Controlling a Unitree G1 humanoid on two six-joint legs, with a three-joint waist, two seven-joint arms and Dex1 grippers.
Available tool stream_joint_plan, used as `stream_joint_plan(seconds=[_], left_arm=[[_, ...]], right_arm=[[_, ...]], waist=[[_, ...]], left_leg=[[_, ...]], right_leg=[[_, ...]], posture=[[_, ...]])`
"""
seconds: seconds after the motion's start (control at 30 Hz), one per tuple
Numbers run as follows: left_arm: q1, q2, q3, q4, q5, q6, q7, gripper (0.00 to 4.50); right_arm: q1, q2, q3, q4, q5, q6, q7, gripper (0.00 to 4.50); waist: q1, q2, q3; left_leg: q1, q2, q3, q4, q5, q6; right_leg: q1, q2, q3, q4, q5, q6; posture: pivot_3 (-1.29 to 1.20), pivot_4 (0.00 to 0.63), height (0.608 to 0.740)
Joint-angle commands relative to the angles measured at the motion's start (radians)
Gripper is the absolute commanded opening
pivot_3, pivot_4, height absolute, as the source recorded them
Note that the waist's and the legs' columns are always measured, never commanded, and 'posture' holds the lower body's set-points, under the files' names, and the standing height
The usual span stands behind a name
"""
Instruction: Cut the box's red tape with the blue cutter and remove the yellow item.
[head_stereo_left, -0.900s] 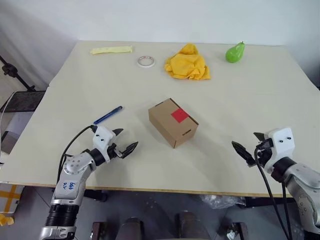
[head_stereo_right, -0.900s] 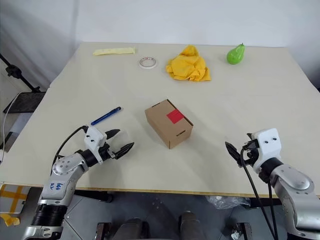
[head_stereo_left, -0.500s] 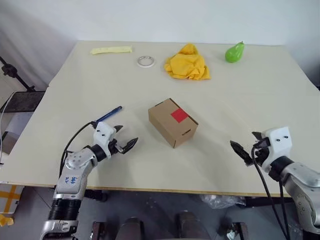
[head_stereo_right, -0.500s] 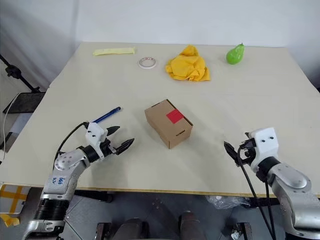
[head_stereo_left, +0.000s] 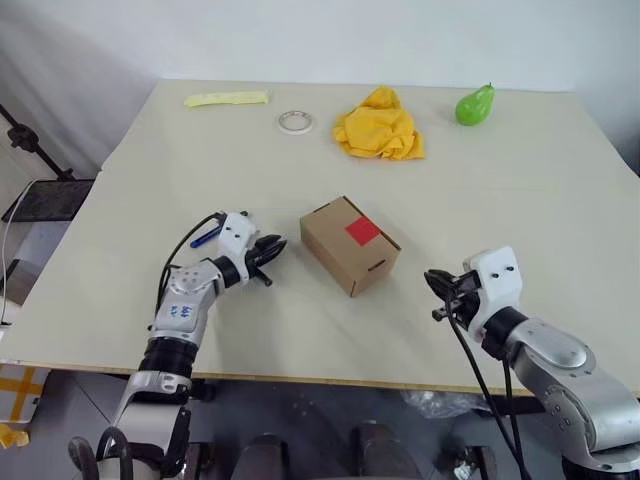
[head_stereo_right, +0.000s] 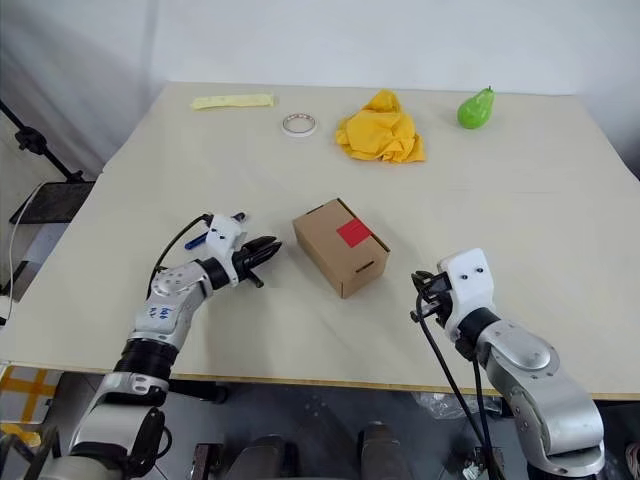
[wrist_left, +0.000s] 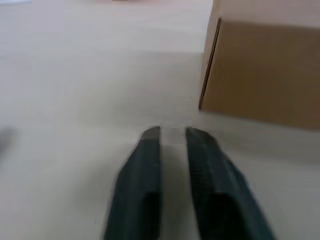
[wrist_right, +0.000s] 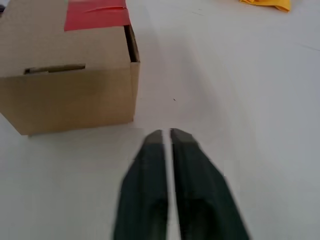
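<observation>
**Both grippers low over the table, flanking the closed box**

The left arm reaches in from 7 o'clock, forearm angled toward the table's middle. The left gripper (head_stereo_left: 268, 252) points level at the box (head_stereo_left: 349, 244) from its 9 o'clock side, just short of it; its 2 black fingers (wrist_left: 142, 170) stand nearly together with only a thin slit between them, holding nothing. The right arm bends in from 5 o'clock, and the right gripper (head_stereo_left: 437, 284) lies at the box's 4 o'clock, near but apart, fingers (wrist_right: 150, 175) nearly together and empty.

The box sits mid-table, flaps closed, with the red tape (head_stereo_left: 362, 232) on its top face. The blue cutter (head_stereo_left: 205, 238) lies on the table at the box's 9 o'clock, mostly hidden behind the left wrist. The blue marks on the left forearm are too small to read.
</observation>
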Motion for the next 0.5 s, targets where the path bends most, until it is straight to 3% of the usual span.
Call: stream_joint_plan(seconds=[0.03,0.23,0.5], left_arm=[[-0.101,-0.044,-0.013,0.143,0.027,-0.075,0.01,0.02],[-0.285,-0.12,-0.01,0.389,0.052,-0.163,0.007,0.02],[-0.409,-0.179,-0.013,0.57,0.048,-0.234,-0.129,0.02]], right_arm=[[-0.036,0.018,0.008,-0.011,-0.01,0.03,-0.042,0.0],[-0.061,0.055,0.04,-0.019,0.008,0.103,-0.071,0.0],[-0.088,0.107,0.079,-0.037,0.006,0.154,-0.103,0.0]], waist=[[0.001,0.0,0.0],[0.003,0.0,0.0],[-0.003,0.0,0.0]], left_leg=[[-0.001,0.0,-0.001,0.0,0.0,0.0],[-0.013,-0.004,-0.009,0.006,0.001,0.0],[-0.013,-0.005,-0.01,0.006,0.0,0.001]], right_leg=[[0.0,0.0,-0.001,0.0,0.0,0.0],[-0.006,-0.001,-0.009,0.001,0.0,0.001],[-0.006,-0.003,-0.012,0.002,0.0,0.001]], posture=[[0.0,0.15,0.74],[0.0,0.15,0.74],[0.0,0.15,0.74]])
